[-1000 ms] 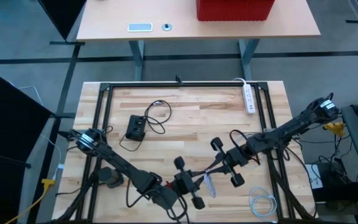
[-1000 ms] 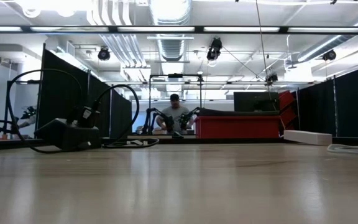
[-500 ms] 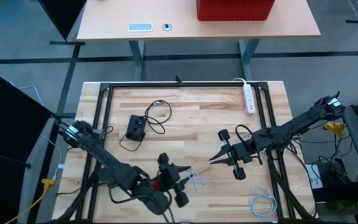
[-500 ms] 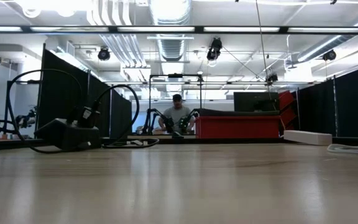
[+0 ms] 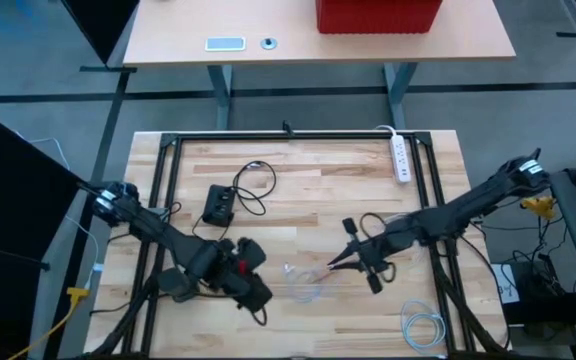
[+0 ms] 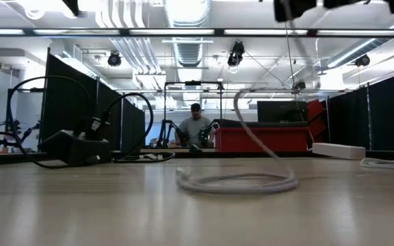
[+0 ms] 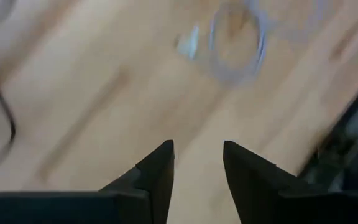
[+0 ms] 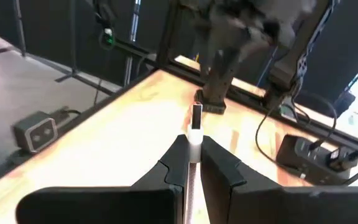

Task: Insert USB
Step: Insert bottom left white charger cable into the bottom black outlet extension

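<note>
Wooden worktop [image 5: 298, 185] carries everything. Left arm at near-left, its left tool [image 5: 258, 300] with fingers [image 7: 156, 171] parted a narrow gap, holding nothing, above bare wood. Right arm reaches in from right; right tool [image 5: 346, 259] clamped on the white USB plug [image 8: 195, 127], metal tip sticking out past fingertips. White USB cable [image 6: 241, 179] loops on the worktop between the two tools, rising to the right one. Black charger box [image 5: 218, 204] with black cord, mid-left. White power strip [image 5: 400, 158] far right corner.
</note>
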### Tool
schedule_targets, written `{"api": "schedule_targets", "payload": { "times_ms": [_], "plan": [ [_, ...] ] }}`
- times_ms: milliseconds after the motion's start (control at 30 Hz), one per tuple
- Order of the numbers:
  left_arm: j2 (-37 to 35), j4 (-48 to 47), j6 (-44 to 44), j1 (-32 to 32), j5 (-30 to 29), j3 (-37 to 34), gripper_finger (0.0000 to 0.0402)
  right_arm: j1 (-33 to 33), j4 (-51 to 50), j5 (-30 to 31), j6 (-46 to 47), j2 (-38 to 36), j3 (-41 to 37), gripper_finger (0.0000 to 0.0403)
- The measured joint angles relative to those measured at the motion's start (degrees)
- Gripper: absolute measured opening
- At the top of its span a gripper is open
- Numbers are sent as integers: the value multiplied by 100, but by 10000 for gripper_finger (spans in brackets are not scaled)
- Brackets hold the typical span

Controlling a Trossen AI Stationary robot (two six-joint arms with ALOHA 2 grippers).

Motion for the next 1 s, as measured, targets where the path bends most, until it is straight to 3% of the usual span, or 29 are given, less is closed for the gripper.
{"api": "schedule_targets", "payload": {
  "times_ms": [200, 333, 600, 867, 1000],
  "plan": [
    [-55, -1099, -652, -99, 1408, 0, 191, -195, 1092, -7, 219, 932, -2, 14],
    [-61, -2019, -593, -351, 2268, 0, 237, -298, 1741, -10, 237, 1413, 0, 14],
    [-523, -2058, -891, -1026, 2236, -196, 294, -511, 2074, -15, 398, 2020, 194, 14],
    [-1576, -2061, -969, -1202, 2234, -1321, 290, -534, 2087, -59, 495, 2561, 687, 14],
    [-2013, -2060, -747, -1194, 2531, -1861, 289, -534, 2074, -58, 686, 2735, 802, 14]
  ]
}}
